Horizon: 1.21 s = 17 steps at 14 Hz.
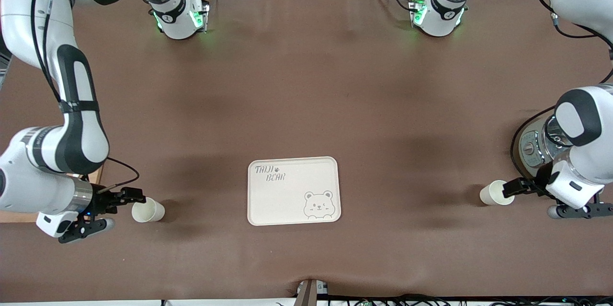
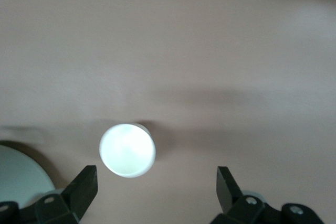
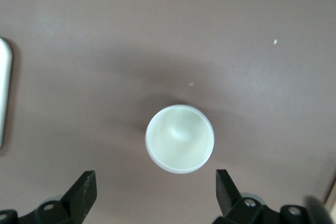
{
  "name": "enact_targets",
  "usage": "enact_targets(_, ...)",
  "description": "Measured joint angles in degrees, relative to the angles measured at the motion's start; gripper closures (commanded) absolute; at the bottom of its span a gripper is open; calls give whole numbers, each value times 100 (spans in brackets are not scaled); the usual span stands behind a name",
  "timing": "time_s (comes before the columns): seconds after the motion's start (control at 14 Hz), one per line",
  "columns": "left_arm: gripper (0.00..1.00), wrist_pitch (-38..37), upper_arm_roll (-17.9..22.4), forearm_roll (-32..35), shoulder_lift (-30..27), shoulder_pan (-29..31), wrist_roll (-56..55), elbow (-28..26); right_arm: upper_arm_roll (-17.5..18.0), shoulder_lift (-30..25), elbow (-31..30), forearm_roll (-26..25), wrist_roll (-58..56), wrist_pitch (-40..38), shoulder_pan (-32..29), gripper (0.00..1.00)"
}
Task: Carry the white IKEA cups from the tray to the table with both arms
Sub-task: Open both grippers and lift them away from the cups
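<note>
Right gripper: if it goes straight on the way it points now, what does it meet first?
Probably the white cup: it stands just ahead of the open right gripper, roughly centred between the fingers. Depth is unclear.

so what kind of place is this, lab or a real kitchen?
Most likely a robotics lab bench. Two arms stand bolted at the edge of a table under a plain brown cover, cables trail along the edges, and the props are sparse: two white cups and a bear-printed tray.
</note>
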Motion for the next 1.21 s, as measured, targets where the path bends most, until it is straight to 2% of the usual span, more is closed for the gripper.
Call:
enact_targets(0.14, 0, -335, 1, 2, -247, -156, -235, 1, 0, -305, 122, -1, 332, -580, 45, 0)
enact_targets(0.43, 0, -972, 1, 140, -766, -335, -462, 1, -16, -1358, 190, -4, 1029, -1763, 63, 0)
enact_targets(0.64, 0, -1322, 1, 214, -1128, -419, -505, 9, -37, -1888, 110, -75, 1634, -2355, 60, 0)
enact_targets(0.86, 0, -1759, 1, 321, -1386, -444, -505, 130, -45, -2150, -343, -157, 1848, -2321, 60, 0)
enact_targets(1.21, 0, -2432, 1, 453, -1523, -455, -505, 551, -64, -2214, -852, -285, 1879, -2065, 59, 0)
